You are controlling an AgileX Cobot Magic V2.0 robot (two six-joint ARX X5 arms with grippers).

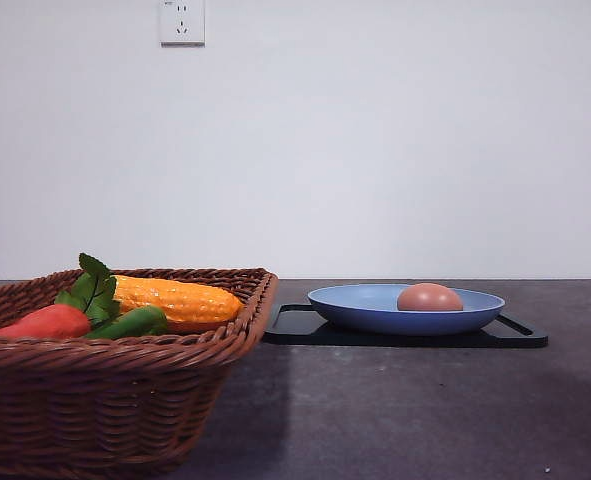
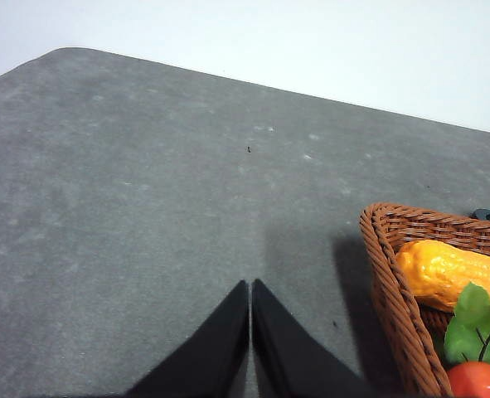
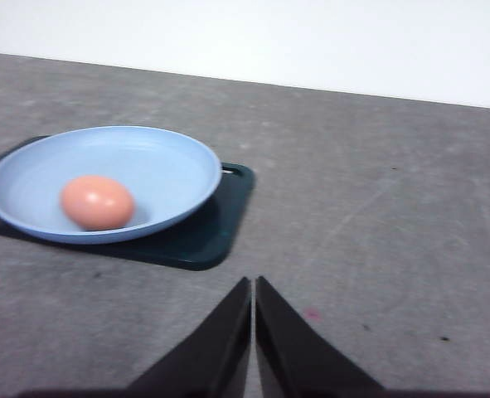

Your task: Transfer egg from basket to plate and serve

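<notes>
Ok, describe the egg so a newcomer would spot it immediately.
Find the black tray right of the wicker basket; a light-blue plate sits on it. The egg lies in that plate: small, smooth, pinkish-brown, the only thing there.

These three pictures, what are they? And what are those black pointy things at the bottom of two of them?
They come from a robot with two arms. One camera looks forward over the table; the other two ride on the robot's wrists. The black points are its pinchers: the left claw and the right claw. Both are pressed shut and hold nothing.

On the grey table stands a woven basket with a toy corn cob and a carrot inside. Beside it a blue plate sits on a black tray, and an egg lies on the plate.
</notes>
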